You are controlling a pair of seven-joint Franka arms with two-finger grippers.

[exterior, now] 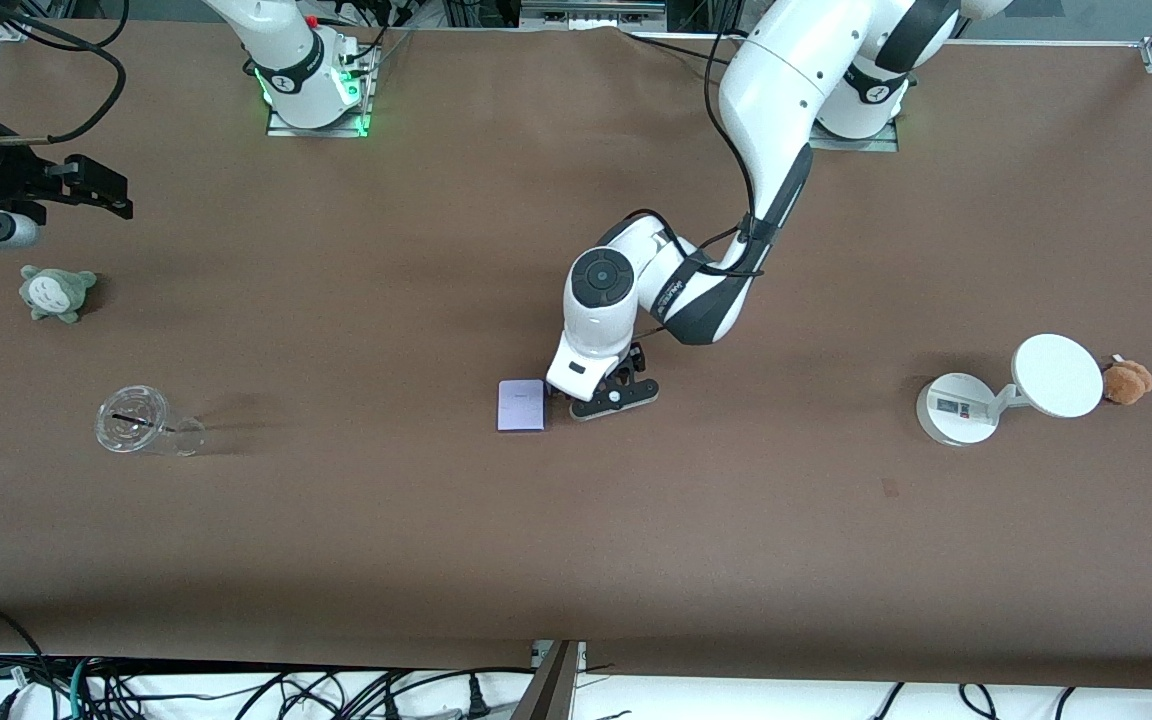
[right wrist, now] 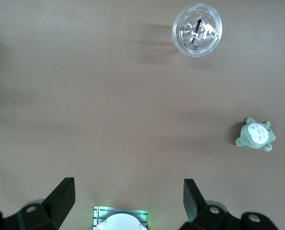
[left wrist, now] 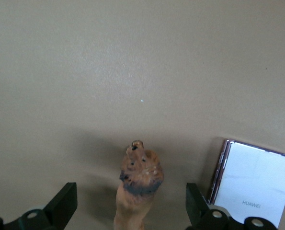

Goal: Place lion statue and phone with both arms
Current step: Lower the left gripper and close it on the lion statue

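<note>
Phone [exterior: 522, 405] lies just beside lion statue [left wrist: 138, 184] between open left fingers [left wrist: 63, 203].

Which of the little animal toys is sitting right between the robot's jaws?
The reddish-brown lion statue, between the open left gripper's jaws beside the phone. The grey-green plush and tan plush sit at the table's ends.

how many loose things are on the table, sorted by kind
plush toys: 2, grey-green plush and tan plush
figurines: 1, lion statue
phones: 1, phone
clear cups: 1, clear cup
white stands: 1, white stand
total: 6
</note>
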